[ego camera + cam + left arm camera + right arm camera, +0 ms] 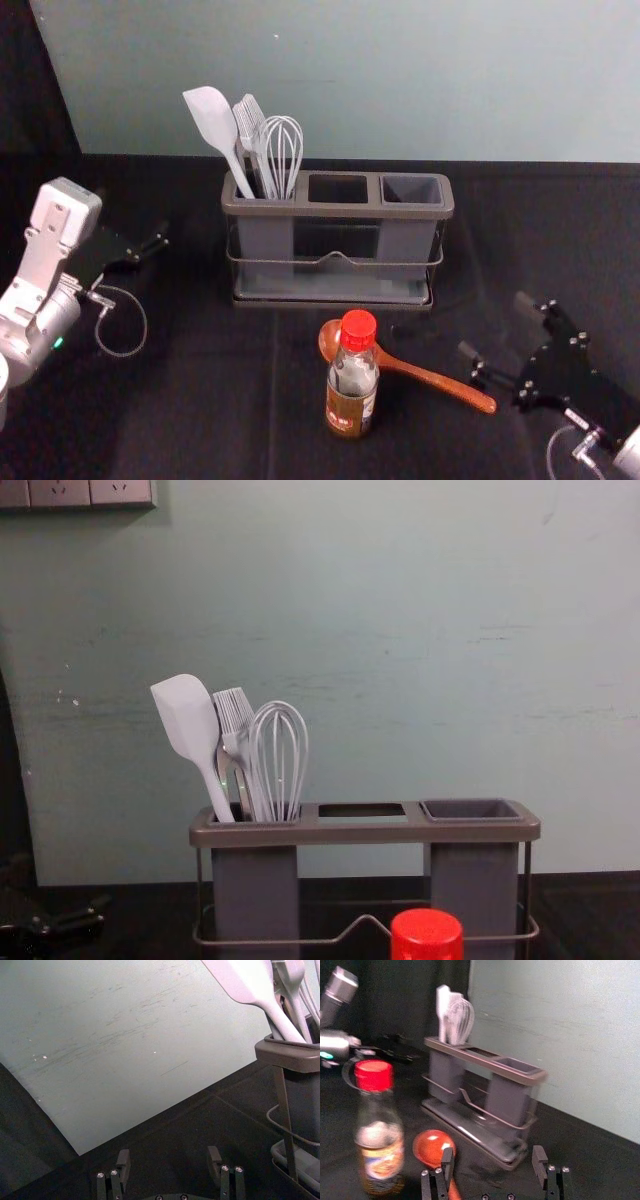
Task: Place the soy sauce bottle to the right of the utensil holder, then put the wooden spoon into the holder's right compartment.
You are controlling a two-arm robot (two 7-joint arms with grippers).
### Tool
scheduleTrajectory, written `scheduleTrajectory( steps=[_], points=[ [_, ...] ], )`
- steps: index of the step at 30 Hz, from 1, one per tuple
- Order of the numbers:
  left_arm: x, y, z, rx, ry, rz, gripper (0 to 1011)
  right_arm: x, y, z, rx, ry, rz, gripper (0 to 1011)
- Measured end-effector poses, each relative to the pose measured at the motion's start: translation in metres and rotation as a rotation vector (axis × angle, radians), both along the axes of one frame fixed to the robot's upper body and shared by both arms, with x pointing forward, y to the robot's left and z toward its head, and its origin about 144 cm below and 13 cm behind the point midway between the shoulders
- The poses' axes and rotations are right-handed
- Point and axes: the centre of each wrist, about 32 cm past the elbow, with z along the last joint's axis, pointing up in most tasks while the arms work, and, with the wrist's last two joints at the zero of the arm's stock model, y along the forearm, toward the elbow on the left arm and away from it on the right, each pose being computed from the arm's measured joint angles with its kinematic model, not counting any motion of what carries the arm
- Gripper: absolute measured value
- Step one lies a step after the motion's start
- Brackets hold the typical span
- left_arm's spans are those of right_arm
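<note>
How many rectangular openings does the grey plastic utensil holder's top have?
3: the left opening, holding a white spatula, brush and wire whisk; the middle opening, empty; and the right opening, empty. None is hidden.

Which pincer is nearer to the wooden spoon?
Right: the right pincer is near the wooden spoon, by its handle end; the left pincer is farther, left of the utensil holder.

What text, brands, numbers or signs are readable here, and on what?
None readable.
Label on the soy sauce bottle: printed, too blurred to read.
Utensil holder, wooden spoon: no lettering seen.
Wall sockets: no lettering I can make out.
</note>
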Motion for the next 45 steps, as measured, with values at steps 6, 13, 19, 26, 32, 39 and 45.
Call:
scheduleTrajectory(
  steps=[6,13,19,26,32,39,45],
  points=[
    [0.000,0.000,0.000,0.000,0.000,0.000,1005,-0.003,0.009,0.003,0.041,0.026,0.073,1002],
    [0.000,0.000,0.000,0.000,0.000,0.000,1005,-0.007,0.024,0.005,0.068,0.048,0.151,1002],
    [0.000,0.000,0.000,0.000,0.000,0.000,1005,-0.006,0.037,0.006,0.080,0.059,0.199,1002],
    [0.000,0.000,0.000,0.000,0.000,0.000,1005,-0.001,0.054,0.008,0.094,0.058,0.239,1002],
    [0.000,0.000,0.000,0.000,0.000,0.000,1005,0.005,0.068,0.012,0.107,0.056,0.268,1002],
    [0.000,0.000,0.000,0.000,0.000,0.000,1005,0.014,0.081,0.014,0.117,0.064,0.286,1002],
    [0.000,0.000,0.000,0.000,0.000,0.000,1005,0.020,0.089,0.013,0.120,0.077,0.278,1002]
  ],
)
